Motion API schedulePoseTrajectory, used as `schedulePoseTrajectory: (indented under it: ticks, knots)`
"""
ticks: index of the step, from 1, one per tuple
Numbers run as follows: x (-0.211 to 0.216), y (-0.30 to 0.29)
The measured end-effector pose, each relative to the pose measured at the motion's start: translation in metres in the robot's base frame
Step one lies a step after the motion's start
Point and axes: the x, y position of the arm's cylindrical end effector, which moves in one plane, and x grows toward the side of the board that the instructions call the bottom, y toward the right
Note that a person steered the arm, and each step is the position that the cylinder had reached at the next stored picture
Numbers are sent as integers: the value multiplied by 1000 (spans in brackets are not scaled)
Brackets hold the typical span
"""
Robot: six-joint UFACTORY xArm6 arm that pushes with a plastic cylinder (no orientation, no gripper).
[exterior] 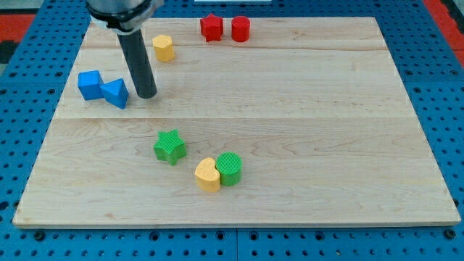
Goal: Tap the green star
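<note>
Rod and blocks are pictured on the wooden surface (304, 109). My tip (146, 95) is set down just right of the blue triangle (115, 93), which touches a second blue block (90, 84). No hand is fitted, so none can be described as spread or pinching. The green star (170, 146) lies below the tip, toward the view's bottom, apart from the yellow heart (207, 175) and green cylinder (230, 169). An overlong stroke could drive the star into that pair.
</note>
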Motion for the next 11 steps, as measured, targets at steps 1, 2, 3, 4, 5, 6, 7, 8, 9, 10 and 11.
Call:
schedulePoseTrajectory:
  ticks: [1,2,3,4,5,6,7,8,9,10,11]
  knots:
    - [11,-28]
    - [10,-29]
    - [10,-10]
    - [10,13]
    - [9,25]
    - [9,27]
    - [18,28]
    - [65,21]
    - [120,2]
    - [166,-17]
    - [218,46]
